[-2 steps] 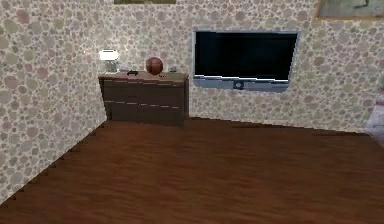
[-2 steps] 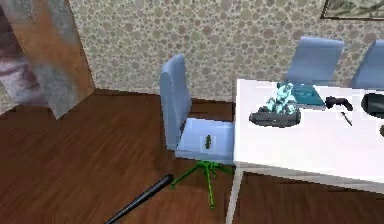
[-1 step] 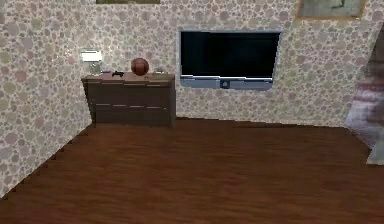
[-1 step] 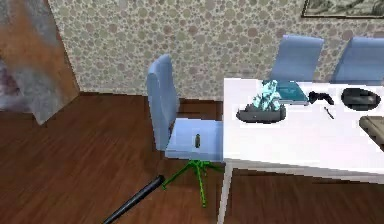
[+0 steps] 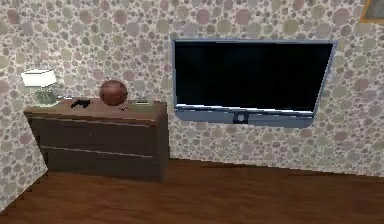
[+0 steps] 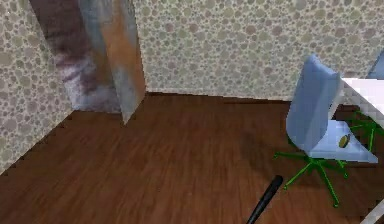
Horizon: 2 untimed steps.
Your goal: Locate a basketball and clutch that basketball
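Wall TV (image 5: 252,78); dresser (image 5: 98,140) left of it; chair (image 6: 318,110) on arm side; basketball (image 5: 114,93) on dresser top, near lamp (image 5: 40,78); gripper (image 6: 274,187) low above floor, finger state impossible to tell. Risks: probably rolls off dresser if nudged off-centre; possible snag on chair while turning.

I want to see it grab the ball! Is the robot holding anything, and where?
Cannot tell: the jaws can't be made out at the end of the arm. The basketball rests on the dresser.
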Tool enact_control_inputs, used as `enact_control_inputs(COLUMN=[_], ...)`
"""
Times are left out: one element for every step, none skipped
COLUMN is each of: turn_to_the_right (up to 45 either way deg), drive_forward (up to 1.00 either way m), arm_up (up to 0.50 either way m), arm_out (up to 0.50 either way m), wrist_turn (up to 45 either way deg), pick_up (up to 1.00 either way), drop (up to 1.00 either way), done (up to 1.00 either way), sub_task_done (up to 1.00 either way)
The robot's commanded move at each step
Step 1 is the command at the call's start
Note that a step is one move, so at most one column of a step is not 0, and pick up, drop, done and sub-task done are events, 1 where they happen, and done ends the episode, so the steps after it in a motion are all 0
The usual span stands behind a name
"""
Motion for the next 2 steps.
enact_control_inputs(turn_to_the_right=[0.0, -9.0], drive_forward=[1.0, 0.0], arm_up=[0.0, 0.0], arm_out=[0.0, 0.0], wrist_turn=[0.0, 0.0], pick_up=[0.0, 0.0], drop=[0.0, 0.0], done=[0.0, 0.0], sub_task_done=[0.0, 0.0])
